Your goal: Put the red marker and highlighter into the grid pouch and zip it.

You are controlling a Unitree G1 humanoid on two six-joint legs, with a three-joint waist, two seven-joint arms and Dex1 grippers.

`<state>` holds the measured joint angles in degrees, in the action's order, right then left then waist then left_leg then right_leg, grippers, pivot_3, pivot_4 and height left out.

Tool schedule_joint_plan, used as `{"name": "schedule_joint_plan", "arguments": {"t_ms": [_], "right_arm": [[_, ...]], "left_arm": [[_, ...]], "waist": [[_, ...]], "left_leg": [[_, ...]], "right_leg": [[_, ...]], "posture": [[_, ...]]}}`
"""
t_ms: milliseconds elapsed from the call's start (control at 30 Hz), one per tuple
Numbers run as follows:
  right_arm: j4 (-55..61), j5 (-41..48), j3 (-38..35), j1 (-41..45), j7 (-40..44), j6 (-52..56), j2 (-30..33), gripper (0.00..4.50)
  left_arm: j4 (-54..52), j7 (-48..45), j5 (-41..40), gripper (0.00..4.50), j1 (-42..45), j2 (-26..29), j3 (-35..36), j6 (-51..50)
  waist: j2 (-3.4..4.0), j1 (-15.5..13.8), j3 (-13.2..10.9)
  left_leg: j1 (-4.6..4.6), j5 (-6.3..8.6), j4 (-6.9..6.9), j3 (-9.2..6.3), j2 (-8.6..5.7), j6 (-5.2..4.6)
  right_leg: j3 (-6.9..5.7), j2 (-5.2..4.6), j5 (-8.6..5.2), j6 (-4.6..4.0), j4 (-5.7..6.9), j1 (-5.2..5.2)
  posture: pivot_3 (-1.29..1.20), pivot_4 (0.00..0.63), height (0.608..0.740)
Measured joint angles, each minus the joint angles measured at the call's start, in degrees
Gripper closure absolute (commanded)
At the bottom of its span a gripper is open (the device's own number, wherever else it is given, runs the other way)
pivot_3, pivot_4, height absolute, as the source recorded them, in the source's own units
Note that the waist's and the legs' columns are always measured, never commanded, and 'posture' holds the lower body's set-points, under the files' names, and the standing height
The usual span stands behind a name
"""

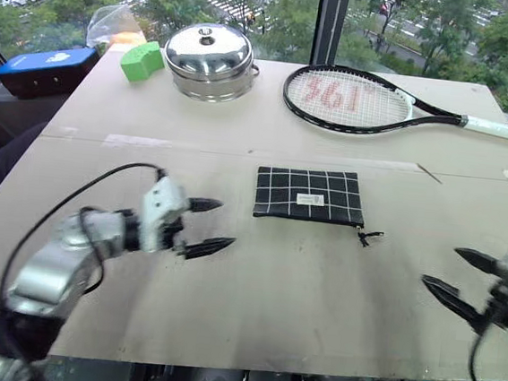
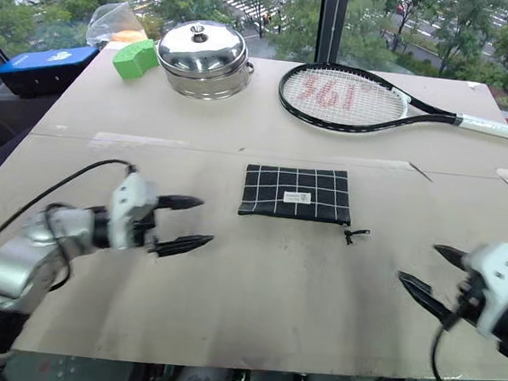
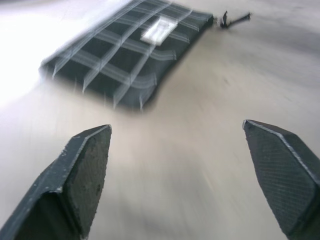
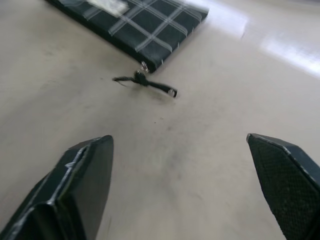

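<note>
The grid pouch [image 1: 308, 195] lies flat in the middle of the table, black with white lines and a small white label. Its black pull cord [image 1: 368, 236] trails off the near right corner. My left gripper [image 1: 225, 224] hovers open to the left of the pouch, fingers pointing toward it, nothing between them. My right gripper [image 1: 441, 267] stands open well to the right of the pouch, near the table's front edge, also holding nothing. The left wrist view shows the pouch [image 3: 125, 55] ahead of the open fingers [image 3: 85, 170]. The red marker and the highlighter are out of view.
At the back of the table [image 1: 251, 316] stand a steel pot with a lid [image 1: 211, 58], a green block [image 1: 141, 60] and a tennis racket [image 1: 362, 100]. A blue box [image 1: 49, 70] sits off the far left corner.
</note>
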<state>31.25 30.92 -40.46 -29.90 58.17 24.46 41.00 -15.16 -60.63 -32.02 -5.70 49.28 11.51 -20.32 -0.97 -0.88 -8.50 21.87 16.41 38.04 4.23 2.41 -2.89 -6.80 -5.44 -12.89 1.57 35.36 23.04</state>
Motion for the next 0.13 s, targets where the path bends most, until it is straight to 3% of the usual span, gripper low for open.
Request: {"name": "schedule_joint_plan", "arguments": {"t_ms": [133], "right_arm": [[-2.0, 1.22, -6.4, -3.99, 6.02, -5.96, -0.71, 0.09]], "left_arm": [[-3.33, -0.48, -2.59, 0.13, -6.37, 0.62, 5.57, -3.18]], "waist": [[0.16, -0.46, -0.11]], "left_leg": [[0.02, 0.15, 0.03, -0.05, -0.03, 0.24]], "right_leg": [[-0.02, -0.16, -0.05, -0.09, 0.0, 0.01]], "posture": [[0.0, 0.15, 0.74]]}}
